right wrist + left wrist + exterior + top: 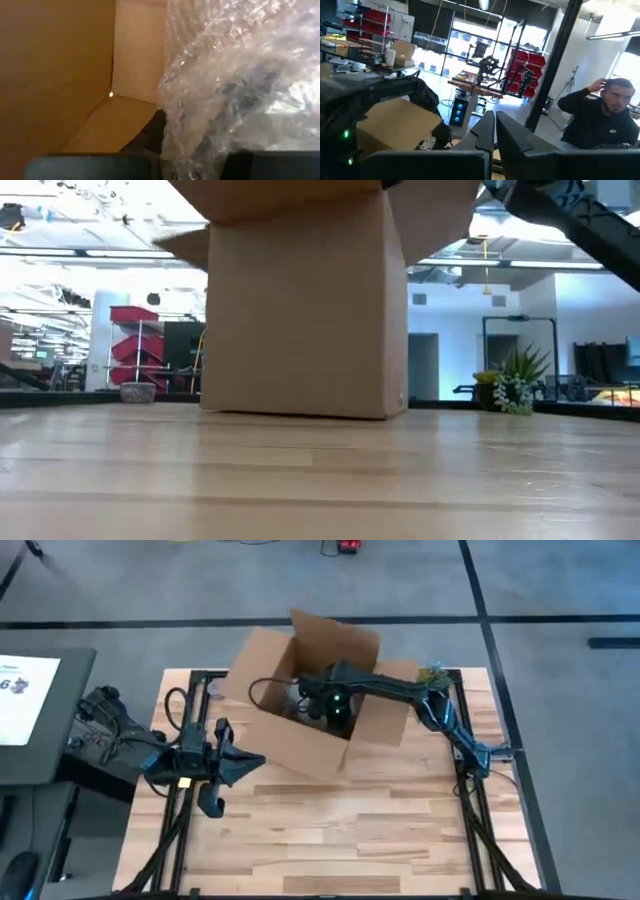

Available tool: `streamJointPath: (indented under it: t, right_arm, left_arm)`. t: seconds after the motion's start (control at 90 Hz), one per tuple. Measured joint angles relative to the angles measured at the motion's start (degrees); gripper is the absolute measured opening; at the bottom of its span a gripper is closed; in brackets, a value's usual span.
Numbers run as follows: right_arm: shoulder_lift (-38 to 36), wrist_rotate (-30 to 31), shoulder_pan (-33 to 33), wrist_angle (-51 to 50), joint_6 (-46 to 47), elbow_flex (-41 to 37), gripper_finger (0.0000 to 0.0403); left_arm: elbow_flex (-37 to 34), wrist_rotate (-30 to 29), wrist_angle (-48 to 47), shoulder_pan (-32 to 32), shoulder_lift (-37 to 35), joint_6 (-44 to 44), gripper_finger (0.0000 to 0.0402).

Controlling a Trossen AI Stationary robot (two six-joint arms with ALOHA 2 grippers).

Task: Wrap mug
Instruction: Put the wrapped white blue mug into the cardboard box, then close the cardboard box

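Both arms were apart: the right pincer [325, 708] reached into the cardboard box [300, 690] at the counter's [350, 830] twelve o'clock, its grip and the bubble-wrapped mug's [240, 90] axis indiscernible. The left pincer [215, 765] hung closed at nine o'clock.

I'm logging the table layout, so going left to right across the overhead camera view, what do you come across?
Left gripper → cardboard box → right gripper, reaching into the box → small plant at the table's far right edge.

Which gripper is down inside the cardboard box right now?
The right gripper: it reaches into the open cardboard box beside the bubble wrap. The left gripper hovers outside, over the table.
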Motion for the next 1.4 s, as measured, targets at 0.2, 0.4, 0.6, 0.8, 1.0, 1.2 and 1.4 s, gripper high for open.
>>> streamJointPath:
  t: [0.2,0.4,0.6,0.8,1.0,1.2,1.4]
  right_arm:
    - [-0.07,-4.0,2.61,-0.92,-0.38,-3.4,0.0093]
    - [-2.35,-6.03,4.92,-2.49,1.21,-3.42,0.0193]
    - [-10.12,-5.26,7.27,-1.92,5.92,-3.42,0.0221]
    - [-20.25,-3.9,10.15,1.01,11.52,-3.38,0.0208]
    - [-30.6,0.16,15.98,8.53,22.08,-3.33,0.0189]
    - [-36.94,0.97,26.24,11.32,38.21,-3.31,0.0176]
    - [-35.94,3.14,39.46,7.71,55.8,-4.02,0.0158]
  left_arm:
    - [0.0,0.22,-0.36,-0.06,0.02,-0.36,0.0]
    - [0.0,1.06,-3.99,-0.06,-0.04,-2.86,0.0]
    - [0.0,1.14,-16.83,-0.06,-1.29,-13.46,0.0]
    - [0.0,7.82,-35.91,-0.04,-3.72,-31.14,0.0]
    - [-0.01,22.8,-56.71,-0.06,-5.14,-45.57,0.0]
    - [-2.88,24.89,-75.11,-0.08,-5.16,-52.99,0.0]
    - [-9.38,12.27,-80.1,-0.02,-5.14,-53.98,0.0]
